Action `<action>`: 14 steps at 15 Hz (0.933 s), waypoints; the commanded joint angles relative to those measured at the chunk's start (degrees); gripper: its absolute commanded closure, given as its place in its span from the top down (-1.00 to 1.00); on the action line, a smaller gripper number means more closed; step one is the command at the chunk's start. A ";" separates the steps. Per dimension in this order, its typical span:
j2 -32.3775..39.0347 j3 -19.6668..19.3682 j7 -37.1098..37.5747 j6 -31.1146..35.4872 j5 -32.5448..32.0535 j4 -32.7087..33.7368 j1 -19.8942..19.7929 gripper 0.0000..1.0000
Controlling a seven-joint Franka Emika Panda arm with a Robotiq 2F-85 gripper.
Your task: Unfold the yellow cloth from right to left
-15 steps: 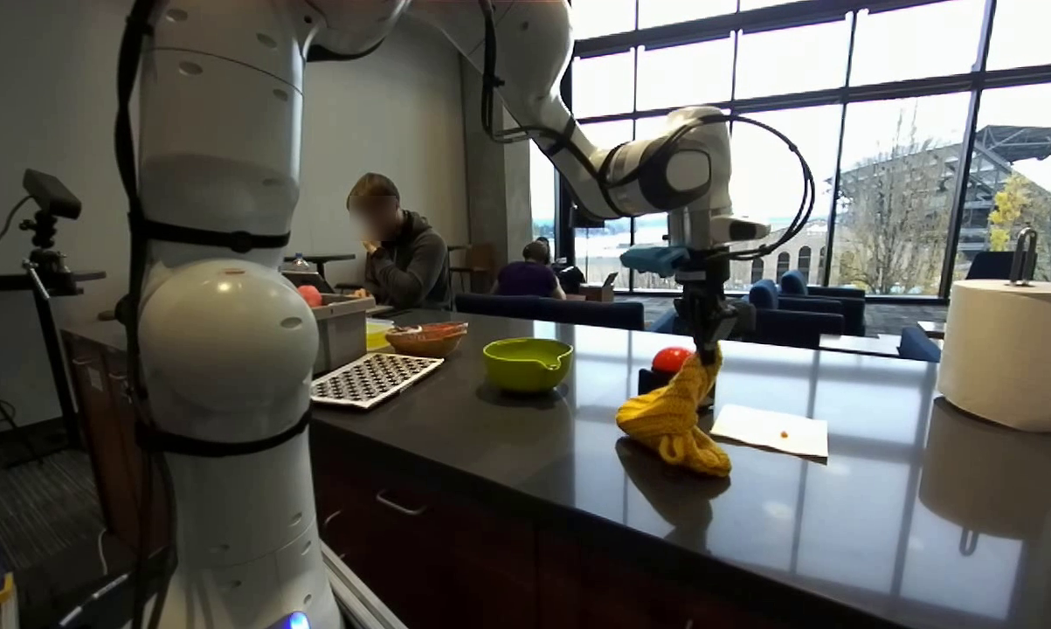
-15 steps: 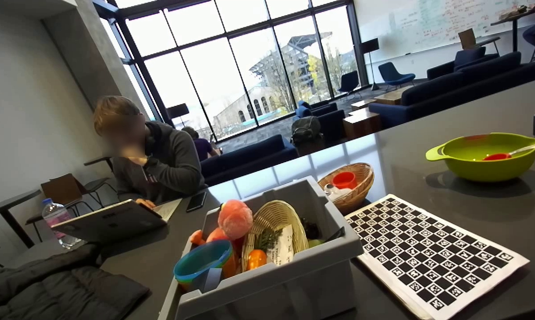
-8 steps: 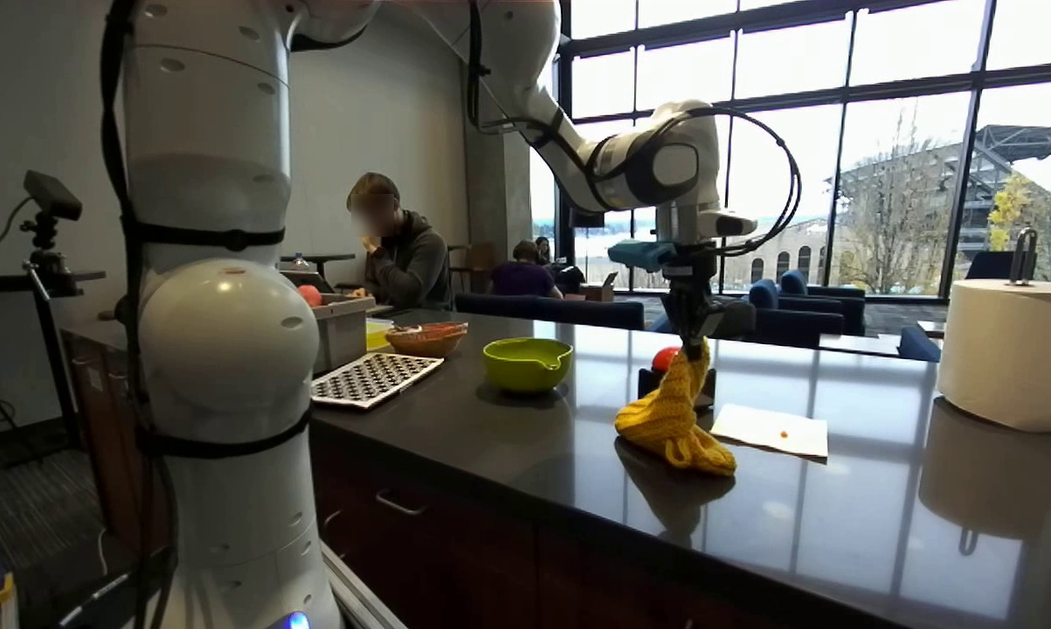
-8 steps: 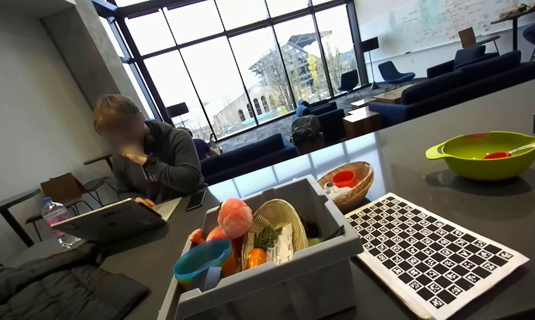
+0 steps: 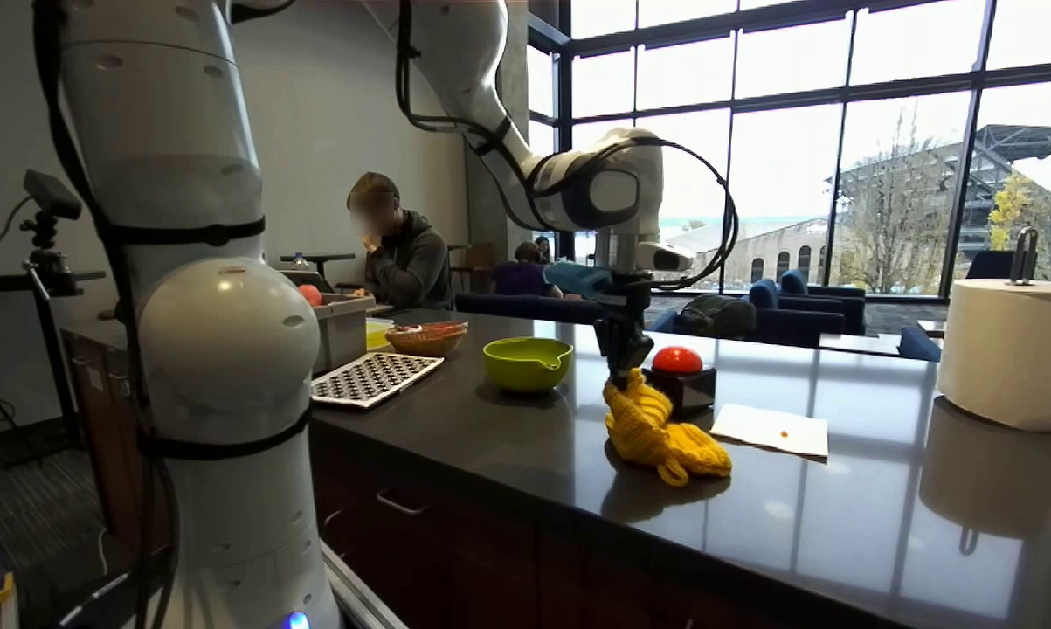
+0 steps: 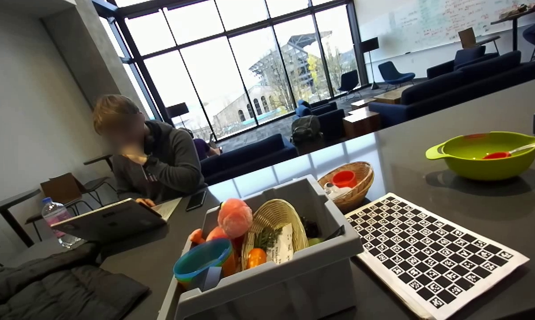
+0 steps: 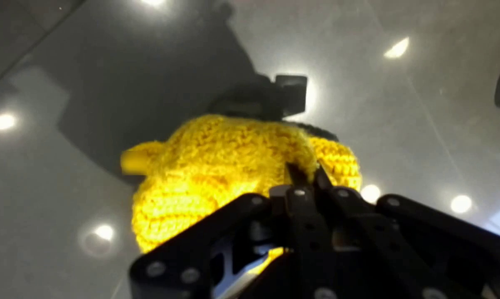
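Here, a rumpled, chunky-knit soft yellow cloth [image 5: 660, 437], ridged and mounded, sits close to the nearest edge of a smooth, glossy dark-grey bench [image 5: 490, 441], below the black, jointed gripper [image 5: 619, 377], which pinches its raised end.

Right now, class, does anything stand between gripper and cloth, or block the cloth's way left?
Nothing visible does: the gripper pinches the cloth at its raised end. Leftward in an exterior view, the bowl stands apart and farther back, probably not blocking.
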 commanded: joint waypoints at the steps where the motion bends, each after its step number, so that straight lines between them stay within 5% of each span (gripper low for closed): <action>1: -6.16 0.62 -3.65 0.72 1.45 -8.65 0.37 -0.97; 8: -10.05 1.05 -7.46 0.60 1.20 -16.92 0.77 -0.97; 9: -10.51 1.15 -7.84 -0.92 0.92 -16.44 0.78 -0.39; 11: -11.01 1.16 -9.05 -2.49 1.20 -15.75 1.10 -0.31; 14: -11.73 1.16 -9.92 -4.58 1.59 -14.57 1.36 0.10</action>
